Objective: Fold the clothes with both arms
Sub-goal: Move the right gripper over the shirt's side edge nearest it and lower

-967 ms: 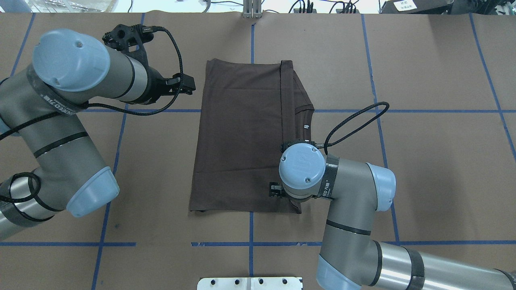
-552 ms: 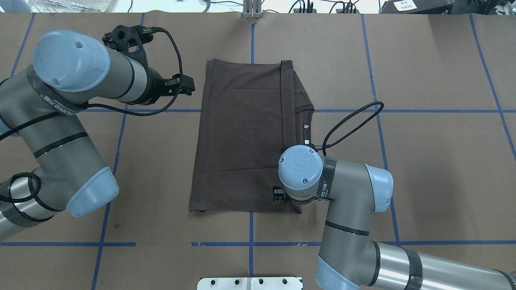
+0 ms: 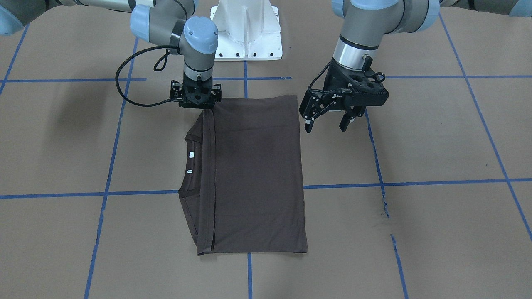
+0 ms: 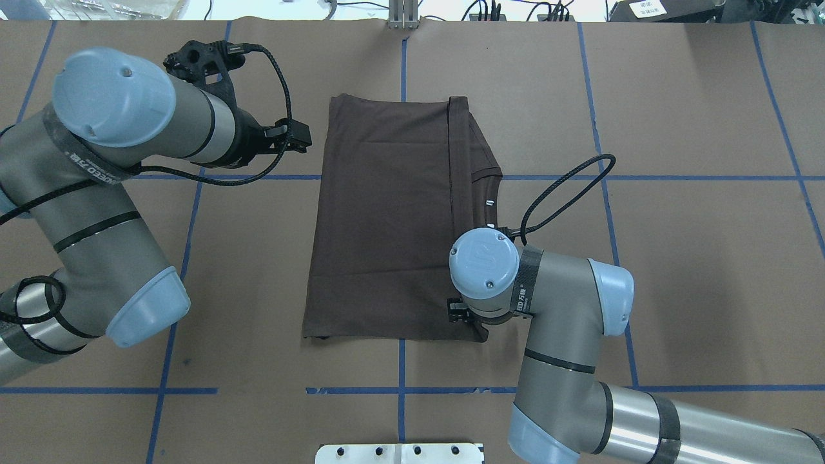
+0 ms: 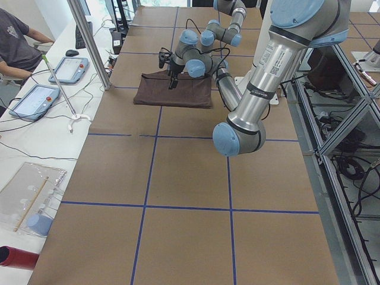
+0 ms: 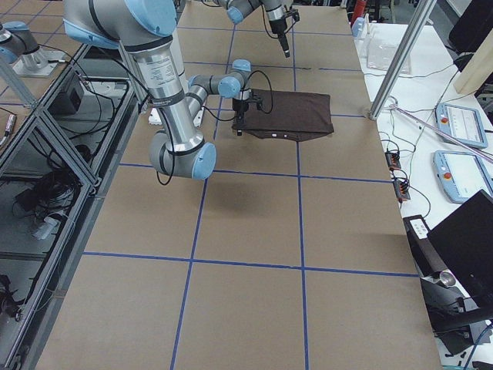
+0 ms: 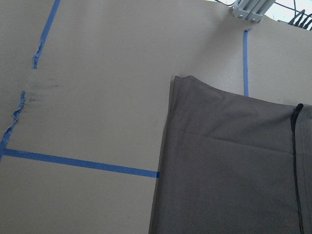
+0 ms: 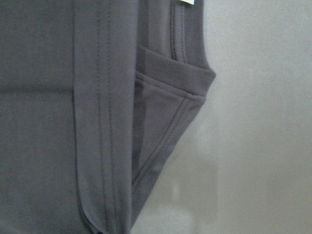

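The clothes are one dark brown T-shirt [image 3: 257,174] [image 4: 387,225] lying flat on the table, folded to a long rectangle. Its collar and small white label stick out on my right side. My right gripper [image 3: 198,106] [image 4: 459,314] points straight down at the shirt's near right corner, very low over the folded hem [image 8: 97,122], and its jaws look spread. My left gripper [image 3: 326,124] [image 4: 303,138] hangs open and empty above the bare table, just left of the shirt's left edge [image 7: 165,146].
The white pedestal base [image 3: 247,33] stands at the near table edge between the arms. Blue tape lines grid the brown table cover, with a torn stretch [image 3: 384,203]. A person [image 5: 15,41] sits beyond the far table edge, by tablets [image 5: 35,98] and a metal pole [image 5: 89,41].
My right gripper has shifted to the right and slightly toward me, ending at the shirt's near right corner. The left arm and the shirt have stayed still.
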Available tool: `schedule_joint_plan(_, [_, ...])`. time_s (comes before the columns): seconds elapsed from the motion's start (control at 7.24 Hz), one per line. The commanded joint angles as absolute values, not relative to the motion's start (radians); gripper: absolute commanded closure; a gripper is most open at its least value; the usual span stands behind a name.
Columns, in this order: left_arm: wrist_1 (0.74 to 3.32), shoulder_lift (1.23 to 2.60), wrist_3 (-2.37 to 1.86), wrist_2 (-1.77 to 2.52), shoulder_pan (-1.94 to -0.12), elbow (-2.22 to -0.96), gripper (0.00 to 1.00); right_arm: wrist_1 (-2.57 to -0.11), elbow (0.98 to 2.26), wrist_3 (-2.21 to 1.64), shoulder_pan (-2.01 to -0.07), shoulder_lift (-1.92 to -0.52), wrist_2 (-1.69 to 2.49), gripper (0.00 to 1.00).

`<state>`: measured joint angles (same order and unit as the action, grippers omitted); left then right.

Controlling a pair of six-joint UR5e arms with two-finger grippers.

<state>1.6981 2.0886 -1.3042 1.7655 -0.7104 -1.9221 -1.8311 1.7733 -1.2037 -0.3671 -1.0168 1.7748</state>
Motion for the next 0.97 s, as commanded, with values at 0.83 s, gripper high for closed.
schedule_joint_plan(0.83, [1.701, 2.088, -1.304, 1.766, -0.709, -1.916, 0.0, -1.79, 1.788, -1.092, -0.413, -0.968, 1.772, 0.0])
